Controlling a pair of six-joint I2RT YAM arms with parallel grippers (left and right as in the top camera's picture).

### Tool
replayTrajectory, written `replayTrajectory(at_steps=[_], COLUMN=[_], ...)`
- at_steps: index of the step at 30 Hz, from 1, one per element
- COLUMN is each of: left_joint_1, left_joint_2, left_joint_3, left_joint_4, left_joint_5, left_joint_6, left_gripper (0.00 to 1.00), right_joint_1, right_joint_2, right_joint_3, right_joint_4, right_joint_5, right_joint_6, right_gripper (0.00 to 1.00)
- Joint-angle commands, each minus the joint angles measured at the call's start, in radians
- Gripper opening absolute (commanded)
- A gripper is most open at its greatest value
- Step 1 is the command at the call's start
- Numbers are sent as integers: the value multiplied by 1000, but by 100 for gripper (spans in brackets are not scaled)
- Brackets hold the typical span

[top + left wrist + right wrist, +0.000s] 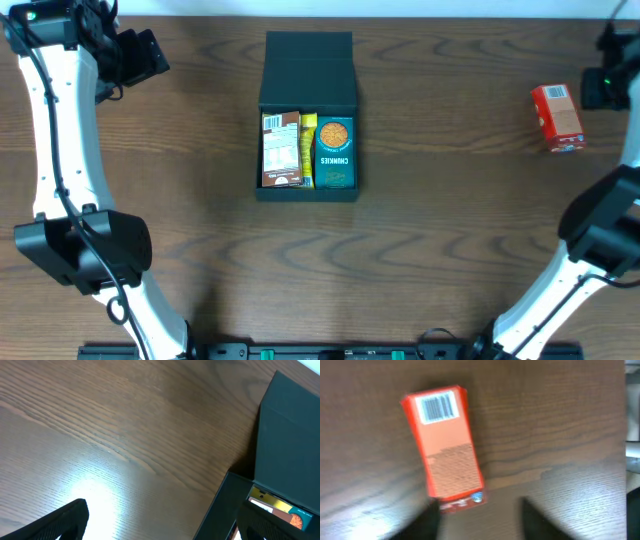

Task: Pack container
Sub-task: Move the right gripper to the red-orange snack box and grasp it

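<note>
The packing looks partly done. The container point(306, 195) sits in the middle of the table point(450, 250), with its lid point(308, 60) folded back on the far side. Three things lie side by side in it: a brown packet point(281, 150), a narrow yellow packet point(308, 150) and a teal packet point(335, 155) with a round picture on it. Together they seem to fill the width of the container. A red carton point(557, 117) lies flat on the table far to the right, well apart from the container. If it belongs to the load, it is not yet packed, and the lid is not yet closed.

The right gripper point(480, 522) hangs near the carton. Its two dark fingers are blurred, but they stand apart with bare table between them, and they hold nothing. The carton's lower end is just beside one finger. The left gripper point(162, 522) is spread wide and empty, well to the left of the container.

The container is a matte, dark, rectangular box with straight walls and sharp folds, probably stiff cardboard. The packets look smooth and printed. The carton is a small rectangular box, orange-red, with a white barcode at one end. The table has a brown wood grain and gives a soft shine under the light.
</note>
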Motion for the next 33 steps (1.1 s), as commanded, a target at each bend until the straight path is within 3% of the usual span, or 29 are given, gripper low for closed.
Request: replayTrajectory(at_steps=[1, 8, 28, 33], left_joint_1=[6, 6, 6, 6], left_joint_2=[5, 5, 5, 5], left_joint_3=[-2, -2, -2, -2], left_joint_4=[-5, -7, -2, -3], left_joint_5=[4, 3, 3, 3], left_joint_6=[-13, -23, -31, -31], left_gripper=[95, 96, 96, 95], right_joint_1=[-18, -16, 23, 26], right_joint_2=[58, 130, 270, 272], right_joint_3=[5, 5, 5, 5], right_joint_4=[5, 42, 112, 113], right_joint_5=[-87, -159, -185, -194], right_joint_6=[-114, -171, -163, -131], right_gripper=[99, 99, 99, 79])
